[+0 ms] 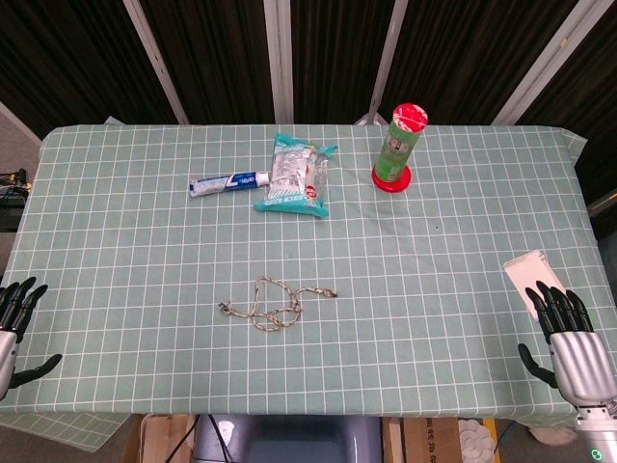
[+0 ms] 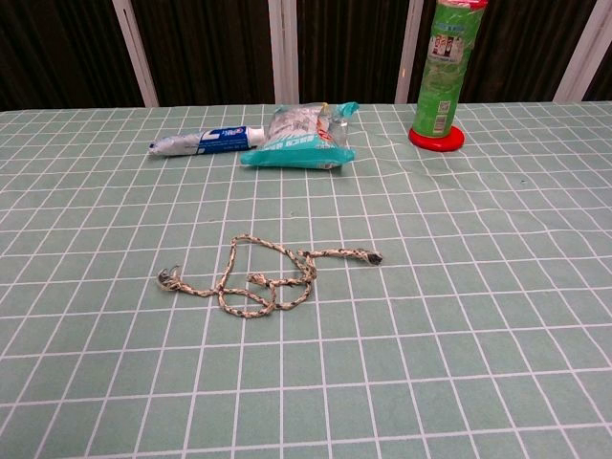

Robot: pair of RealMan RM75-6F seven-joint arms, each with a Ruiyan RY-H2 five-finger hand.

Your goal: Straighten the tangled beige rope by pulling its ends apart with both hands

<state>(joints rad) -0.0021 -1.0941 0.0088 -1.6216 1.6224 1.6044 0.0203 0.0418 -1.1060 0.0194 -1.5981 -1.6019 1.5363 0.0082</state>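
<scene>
The tangled beige rope (image 1: 278, 303) lies in loose loops near the middle of the green checked tablecloth, nearer the front; in the chest view the rope (image 2: 263, 275) has one end at the left and a dark-tipped end at the right. My left hand (image 1: 17, 323) hovers at the table's front left edge, fingers spread, holding nothing. My right hand (image 1: 569, 338) is at the front right edge, fingers also spread and empty. Both hands are far from the rope and show only in the head view.
At the back lie a toothpaste tube (image 1: 229, 182) and a teal snack bag (image 1: 294, 175). A green canister with a red lid (image 1: 398, 147) stands upright at back right. A white flat object (image 1: 532, 273) lies just beyond my right hand.
</scene>
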